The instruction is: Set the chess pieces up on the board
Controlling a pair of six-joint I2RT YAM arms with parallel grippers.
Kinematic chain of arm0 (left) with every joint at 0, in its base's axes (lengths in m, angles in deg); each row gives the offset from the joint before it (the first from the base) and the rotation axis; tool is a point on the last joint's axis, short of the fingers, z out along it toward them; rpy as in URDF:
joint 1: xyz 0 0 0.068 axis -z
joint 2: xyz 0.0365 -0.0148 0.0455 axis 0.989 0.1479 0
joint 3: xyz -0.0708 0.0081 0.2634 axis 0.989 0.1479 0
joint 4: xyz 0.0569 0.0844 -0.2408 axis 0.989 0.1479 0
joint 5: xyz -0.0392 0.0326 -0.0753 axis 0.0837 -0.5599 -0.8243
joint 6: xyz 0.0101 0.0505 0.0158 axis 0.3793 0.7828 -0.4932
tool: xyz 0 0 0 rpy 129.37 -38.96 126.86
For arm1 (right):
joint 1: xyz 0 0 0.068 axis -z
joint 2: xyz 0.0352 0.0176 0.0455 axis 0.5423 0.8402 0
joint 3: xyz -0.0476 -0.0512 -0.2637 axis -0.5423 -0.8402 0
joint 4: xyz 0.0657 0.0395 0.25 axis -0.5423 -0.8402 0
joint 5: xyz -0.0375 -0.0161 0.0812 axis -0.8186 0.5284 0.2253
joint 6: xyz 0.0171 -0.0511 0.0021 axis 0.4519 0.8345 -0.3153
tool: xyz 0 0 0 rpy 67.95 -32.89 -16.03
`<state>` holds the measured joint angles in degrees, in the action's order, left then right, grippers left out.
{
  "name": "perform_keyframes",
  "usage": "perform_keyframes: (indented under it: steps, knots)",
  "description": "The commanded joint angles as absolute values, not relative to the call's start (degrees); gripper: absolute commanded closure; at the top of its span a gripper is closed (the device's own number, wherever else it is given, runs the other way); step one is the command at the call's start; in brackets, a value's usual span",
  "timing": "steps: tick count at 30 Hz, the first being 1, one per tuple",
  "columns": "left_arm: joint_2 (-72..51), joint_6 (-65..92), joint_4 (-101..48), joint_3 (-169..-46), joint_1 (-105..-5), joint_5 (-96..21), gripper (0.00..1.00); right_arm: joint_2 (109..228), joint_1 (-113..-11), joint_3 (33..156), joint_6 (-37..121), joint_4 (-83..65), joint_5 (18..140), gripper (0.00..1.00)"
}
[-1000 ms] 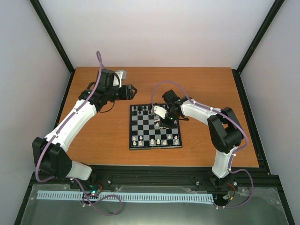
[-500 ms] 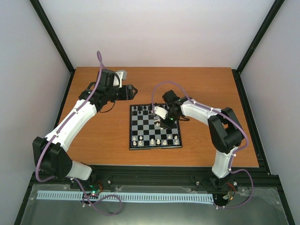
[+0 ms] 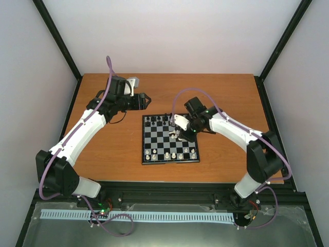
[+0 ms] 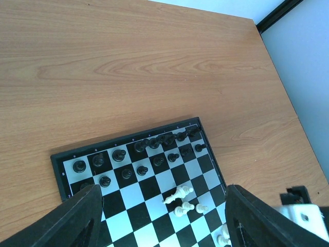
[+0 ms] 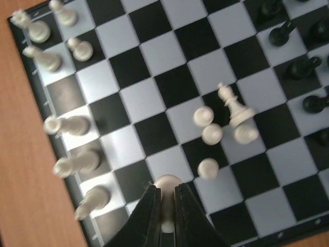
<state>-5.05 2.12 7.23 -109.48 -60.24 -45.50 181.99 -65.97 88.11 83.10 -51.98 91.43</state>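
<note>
The board (image 3: pixel 169 162) lies mid-table, black pieces (image 3: pixel 157 120) along its far rows and white pieces (image 3: pixel 169 155) along its near rows. My right gripper (image 3: pixel 180 134) hangs over the board's right middle. In the right wrist view it (image 5: pixel 165 199) is shut on a cream-white piece (image 5: pixel 167 185) above the board (image 5: pixel 32 77). A loose cluster of white pieces (image 5: pixel 212 134) with a tilted king (image 5: pixel 234 107) lies just ahead. My left gripper (image 3: pixel 144 101) is open and empty, off the board's far left corner; its view shows the board (image 4: pixel 128 138) below open fingers (image 4: pixel 77 221).
White pieces (image 5: pixel 72 163) lean along the board's edge rows in the right wrist view. Black pieces (image 5: pixel 288 32) stand at the opposite side. Bare wooden table (image 3: pixel 226 92) surrounds the board. Black frame posts and white walls enclose the table.
My right arm's elbow has swung out to the right while its gripper stays over the board's right middle. The left arm has not moved.
</note>
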Motion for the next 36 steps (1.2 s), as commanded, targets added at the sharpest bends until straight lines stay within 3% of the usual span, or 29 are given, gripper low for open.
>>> perform_keyframes:
  steps: [1, 11, 36]
  knots:
    - [-5.07, 1.51, 6.24, -111.35, -60.88, -46.25, 0.33, 175.13, -66.59, 82.68, 83.26, -54.94, 91.62, 0.94]
    - [-5.23, 1.35, 6.10, -111.27, -60.93, -46.73, 0.33, 169.10, -69.18, 71.66, 84.88, -53.34, 87.76, 0.94]
    - [-5.19, 1.04, 5.95, -111.18, -60.93, -47.33, 0.33, 176.67, -70.55, 72.00, 82.76, -48.81, 87.42, 0.93]
